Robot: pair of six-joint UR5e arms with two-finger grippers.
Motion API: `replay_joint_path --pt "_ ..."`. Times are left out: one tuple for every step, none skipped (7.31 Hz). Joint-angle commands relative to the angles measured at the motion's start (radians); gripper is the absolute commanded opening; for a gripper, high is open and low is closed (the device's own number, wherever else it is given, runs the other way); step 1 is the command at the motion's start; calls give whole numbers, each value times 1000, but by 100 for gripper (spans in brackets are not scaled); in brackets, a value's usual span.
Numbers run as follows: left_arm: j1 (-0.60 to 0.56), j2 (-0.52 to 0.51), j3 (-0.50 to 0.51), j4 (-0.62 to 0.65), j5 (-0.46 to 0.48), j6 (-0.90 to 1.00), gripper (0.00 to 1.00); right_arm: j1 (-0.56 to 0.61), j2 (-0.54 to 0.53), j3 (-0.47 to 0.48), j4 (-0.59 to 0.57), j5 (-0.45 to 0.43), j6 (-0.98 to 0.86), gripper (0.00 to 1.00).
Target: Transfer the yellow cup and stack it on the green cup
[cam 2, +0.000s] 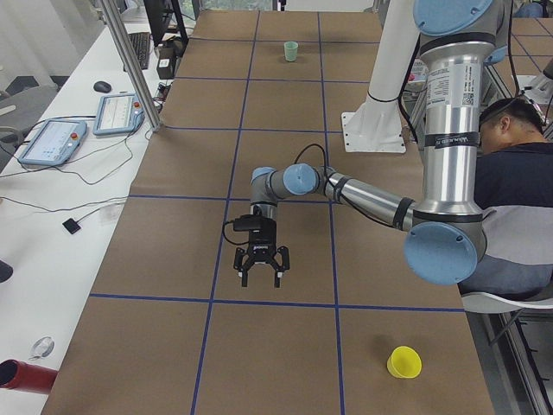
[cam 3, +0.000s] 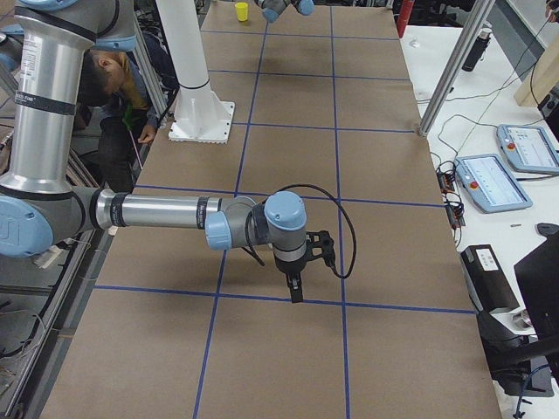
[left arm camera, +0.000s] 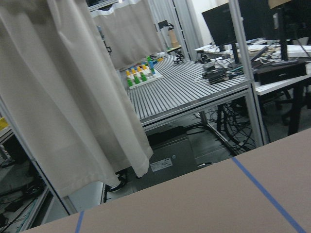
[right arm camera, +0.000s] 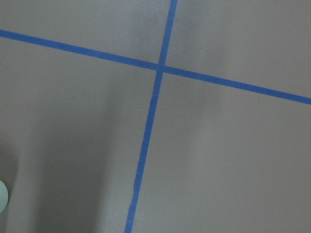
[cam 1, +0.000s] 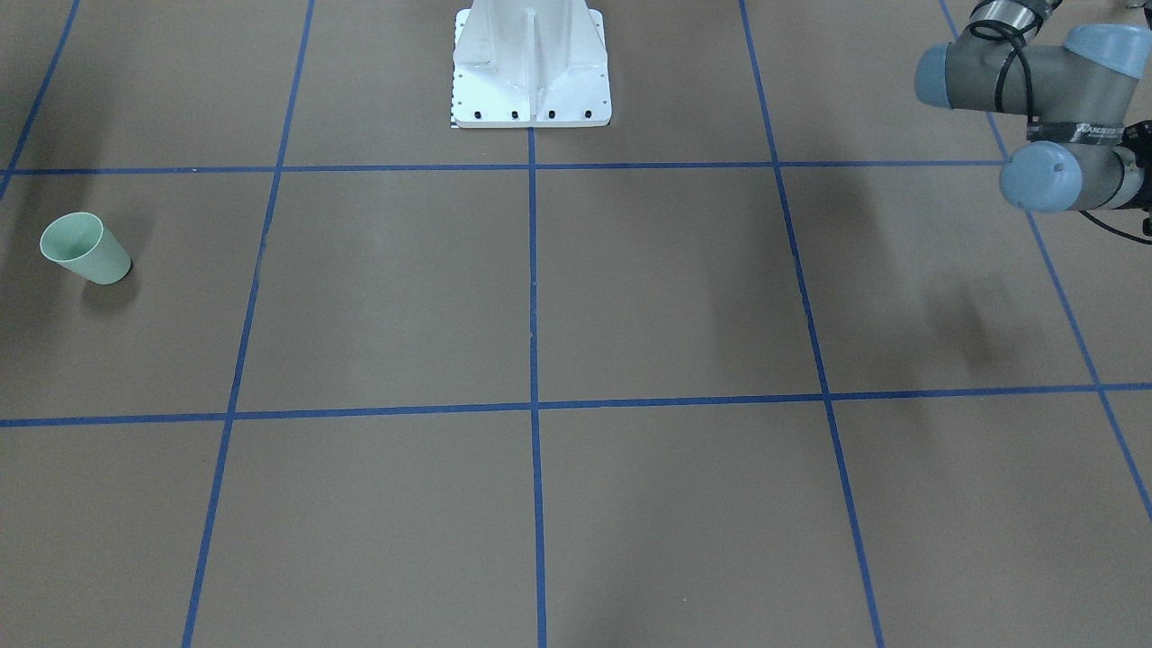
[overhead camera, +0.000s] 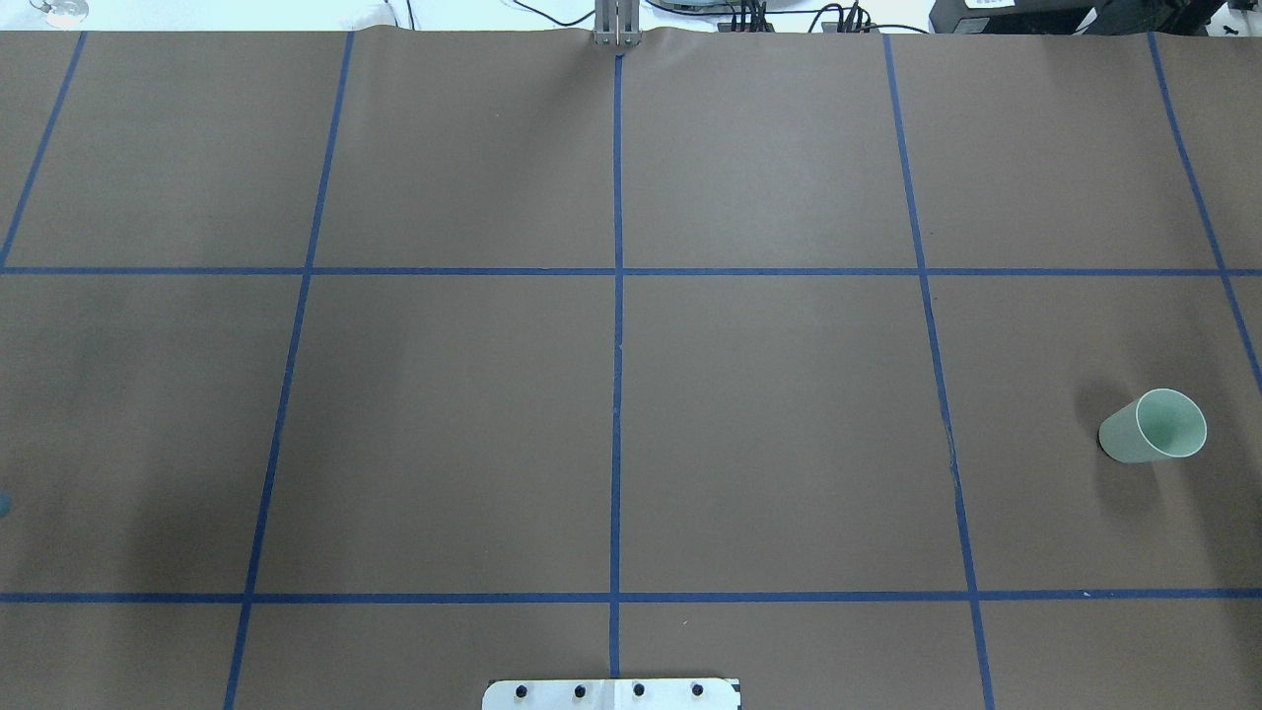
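Exterior left view shows the yellow cup [cam 2: 403, 361] best. It appears to stand rim up on the brown surface [overhead camera: 769, 424], at the end on the robot's left and toward the robot's side, well apart from the left hand [cam 2: 261, 278]. That hand points nearly sideways above the surface and carries nothing. Only a side view shows it, and it stands wide open.

The green cup [overhead camera: 1154, 426] stands rim up at the opposite end, on the robot's right, with bare surface all round it. The right hand [cam 3: 296, 288] points down over the surface and is also empty. How wide it stands cannot be told.

The step in hand looks to be the reach for the yellow cup, with nothing of the task done yet. To do it well, the left hand should travel to a spot over the cup and then come straight down. It could put 1 finger inside the rim and 1 outside, or both across the wall just under the rim. It should close gently, because a light, tapered plastic cup is likely to tip or slide if nudged sideways.

The 2 cups are far apart, so a hand-over near the middle may be needed. A high grip would leave the lower wall free for the right hand.
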Motion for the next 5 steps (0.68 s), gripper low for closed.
replay_joint_path --pt "31 -1 114 68 -149 -164 99 0 -4 -3 37 3 6 100" --pt "41 -1 176 69 -201 -253 99 0 -4 0 38 3 6 100" --pt "41 2 234 70 -271 -267 99 0 -4 2 38 7 6 100" --pt "41 7 309 72 -342 -283 99 0 -4 6 38 15 4 100" --pt "42 10 361 73 -399 -318 99 0 -4 8 38 29 4 100"
